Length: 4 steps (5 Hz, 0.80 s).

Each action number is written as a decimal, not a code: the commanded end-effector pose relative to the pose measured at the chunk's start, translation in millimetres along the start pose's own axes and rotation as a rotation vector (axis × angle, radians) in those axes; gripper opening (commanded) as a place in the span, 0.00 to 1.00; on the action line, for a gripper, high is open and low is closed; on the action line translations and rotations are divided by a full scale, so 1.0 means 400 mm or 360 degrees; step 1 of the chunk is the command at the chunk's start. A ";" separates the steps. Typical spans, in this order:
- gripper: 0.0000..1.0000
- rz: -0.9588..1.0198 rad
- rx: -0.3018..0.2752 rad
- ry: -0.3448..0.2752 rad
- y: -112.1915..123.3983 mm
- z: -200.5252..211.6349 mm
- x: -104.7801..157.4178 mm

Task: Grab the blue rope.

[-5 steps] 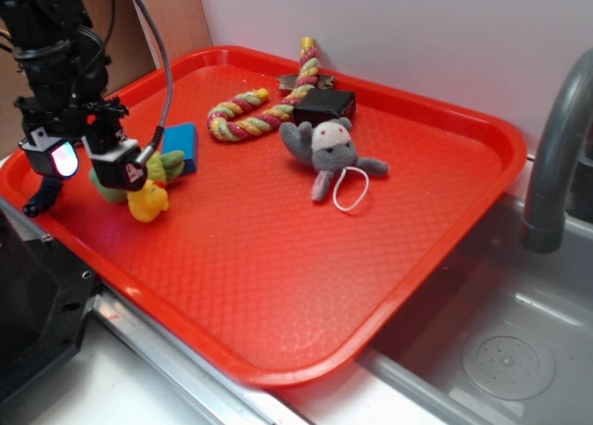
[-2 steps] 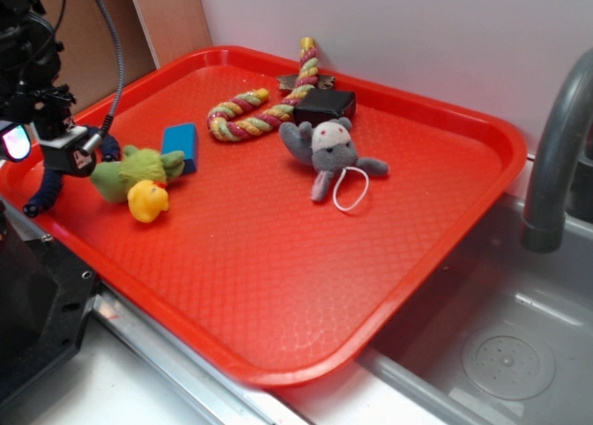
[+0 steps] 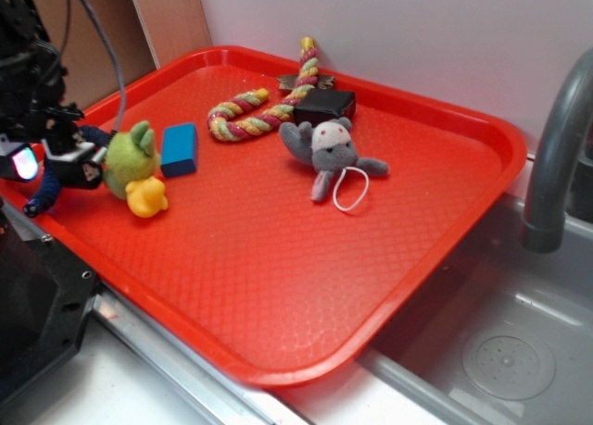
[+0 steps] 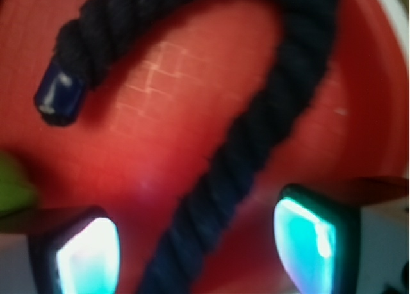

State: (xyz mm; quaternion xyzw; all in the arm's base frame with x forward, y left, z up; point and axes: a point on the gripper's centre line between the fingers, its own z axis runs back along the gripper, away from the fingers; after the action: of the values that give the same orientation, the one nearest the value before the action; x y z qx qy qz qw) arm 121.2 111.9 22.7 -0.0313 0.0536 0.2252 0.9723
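Gripper [image 4: 195, 243] wide over blue rope [image 4: 256, 140]; green toy [image 3: 130, 156] just beside; rope mostly hidden outside.

Kitchen: sink basin [image 3: 500, 342], faucet [image 3: 556, 156].

One red tray [image 3: 445, 203] carries everything. On it lie two ropes: one blue rope [image 3: 46, 186] at the left edge, and one pink, yellow and green rope [image 3: 250, 113] near the back. There are two soft toys: one green one [image 3: 134, 166] and one grey one [image 3: 326, 150] with a white loop. There is one yellow duck. There is one blue block [image 3: 179, 149] and one black box [image 3: 324, 104]. One tool [image 3: 51, 158] hangs over the blue rope, with two glowing fingertips [image 4: 86, 255]. Beside the tray stands one grey tap [image 3: 556, 156] over one sink [image 3: 505, 351].
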 end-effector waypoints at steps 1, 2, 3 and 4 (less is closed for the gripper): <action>0.98 -0.0043 0.0080 0.0128 0.032 -0.106 -0.086; 0.00 -0.0043 0.0123 0.0098 0.035 -0.101 -0.087; 0.00 -0.0094 0.0107 0.0069 0.035 -0.095 -0.085; 0.00 -0.0200 0.0125 0.0018 0.019 -0.040 -0.087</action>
State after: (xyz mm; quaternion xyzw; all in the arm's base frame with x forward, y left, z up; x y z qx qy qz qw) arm 94.0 103.4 9.3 0.0001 0.0656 0.1596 0.9850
